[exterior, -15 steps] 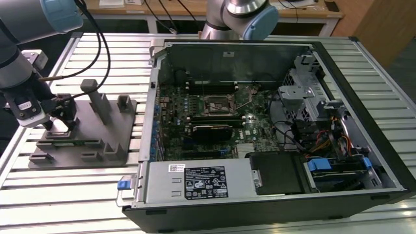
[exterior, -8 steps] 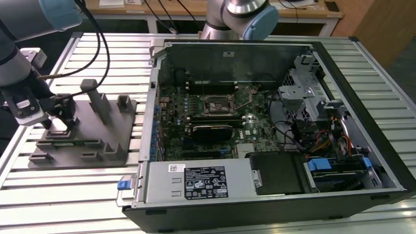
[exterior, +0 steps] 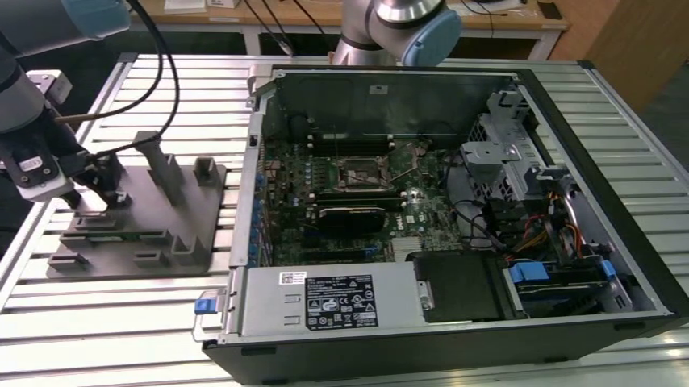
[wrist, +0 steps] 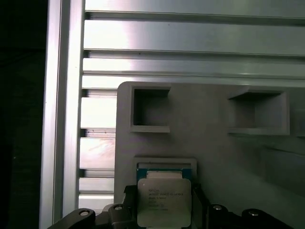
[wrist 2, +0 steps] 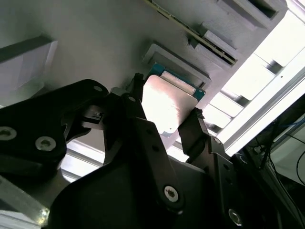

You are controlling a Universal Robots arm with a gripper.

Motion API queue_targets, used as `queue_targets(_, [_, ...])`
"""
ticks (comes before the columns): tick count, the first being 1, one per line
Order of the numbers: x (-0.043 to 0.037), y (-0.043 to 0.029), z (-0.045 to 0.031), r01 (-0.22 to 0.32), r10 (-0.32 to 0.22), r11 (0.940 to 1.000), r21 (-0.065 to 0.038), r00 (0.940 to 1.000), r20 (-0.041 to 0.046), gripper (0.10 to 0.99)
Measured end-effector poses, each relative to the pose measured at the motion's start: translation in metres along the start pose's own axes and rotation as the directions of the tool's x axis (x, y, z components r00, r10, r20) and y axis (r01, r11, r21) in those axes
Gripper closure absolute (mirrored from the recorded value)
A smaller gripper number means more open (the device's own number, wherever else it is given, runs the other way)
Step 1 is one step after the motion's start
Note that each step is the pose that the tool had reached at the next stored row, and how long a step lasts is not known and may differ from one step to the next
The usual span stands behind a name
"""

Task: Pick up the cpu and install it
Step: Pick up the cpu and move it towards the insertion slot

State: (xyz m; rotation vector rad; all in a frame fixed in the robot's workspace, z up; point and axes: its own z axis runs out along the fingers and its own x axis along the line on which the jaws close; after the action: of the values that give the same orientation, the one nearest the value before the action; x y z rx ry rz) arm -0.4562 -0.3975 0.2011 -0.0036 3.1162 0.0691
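1. Cpu (wrist 2: 167,101) is pinched at two opposite edges by the gripper (exterior: 97,197) fingers (wrist 2: 191,130), at its pocket in the grey fixture (exterior: 113,250) on the worktop (exterior: 151,89).
2. Grip should be square and the chip level, so no corner catches the pocket wall.

arm (exterior: 31,109) reaching down | tool (wrist 2: 165,110) pointing down | fingers (wrist 2: 194,131) clamped on cpu (wrist 2: 167,101)

Silvery square cpu (wrist: 164,202) sits at the grey fixture's (wrist: 214,143) recess.
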Motion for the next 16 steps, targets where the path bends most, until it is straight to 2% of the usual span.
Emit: queue_targets(16, [-0.0007,0.0013,-0.0288,0.0,0.0,1.0,0.0,1.0,0.0001,0.541])
